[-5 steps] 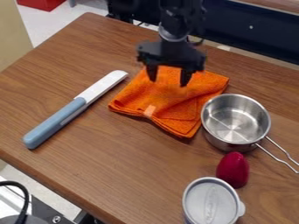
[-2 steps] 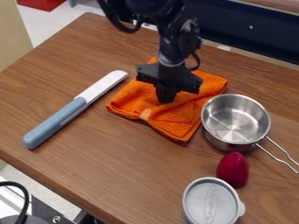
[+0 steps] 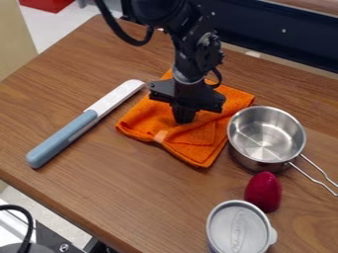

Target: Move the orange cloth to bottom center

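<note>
At mid-frame, the orange cloth (image 3: 200, 142) is pinched near its middle by the closed gripper (image 3: 184, 120) and is spread out around it, so a pull toward bottom center is called for.

At 12 o'clock the arm (image 3: 198, 47) is cut off by the top edge, and the gripper (image 3: 184, 117) hides the patch of cloth (image 3: 203, 138) behind it. The red box (image 3: 46, 3) at 11 o'clock is cropped by the same edge. The table (image 3: 125, 183) runs out of view toward 3, 6 and 9 o'clock. At 5 o'clock the bottom edge trims the tin (image 3: 237, 230), its lid hiding the inside. The black cable (image 3: 28, 225) at 8 o'clock is cut off at left.
</note>
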You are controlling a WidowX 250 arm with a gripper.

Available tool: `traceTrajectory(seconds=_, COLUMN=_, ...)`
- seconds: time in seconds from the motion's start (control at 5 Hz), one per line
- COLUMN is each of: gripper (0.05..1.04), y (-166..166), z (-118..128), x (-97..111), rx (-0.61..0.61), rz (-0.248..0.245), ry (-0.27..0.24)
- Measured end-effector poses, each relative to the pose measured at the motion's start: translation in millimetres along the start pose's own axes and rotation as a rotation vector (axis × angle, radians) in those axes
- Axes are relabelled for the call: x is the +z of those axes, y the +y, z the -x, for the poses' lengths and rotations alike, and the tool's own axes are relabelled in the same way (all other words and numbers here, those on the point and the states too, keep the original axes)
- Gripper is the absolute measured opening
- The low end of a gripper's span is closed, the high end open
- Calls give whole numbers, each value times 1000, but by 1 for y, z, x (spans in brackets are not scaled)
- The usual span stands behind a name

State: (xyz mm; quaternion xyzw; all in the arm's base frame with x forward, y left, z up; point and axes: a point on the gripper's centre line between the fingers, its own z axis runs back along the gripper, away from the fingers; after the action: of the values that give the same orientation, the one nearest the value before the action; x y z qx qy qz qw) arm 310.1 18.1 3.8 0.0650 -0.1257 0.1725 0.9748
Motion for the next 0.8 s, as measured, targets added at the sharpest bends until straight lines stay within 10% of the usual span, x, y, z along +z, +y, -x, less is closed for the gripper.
traceTrajectory(seconds=0.8, gripper=52, y=17, z=73, x=19, rx=74, rz=-5, ry=46)
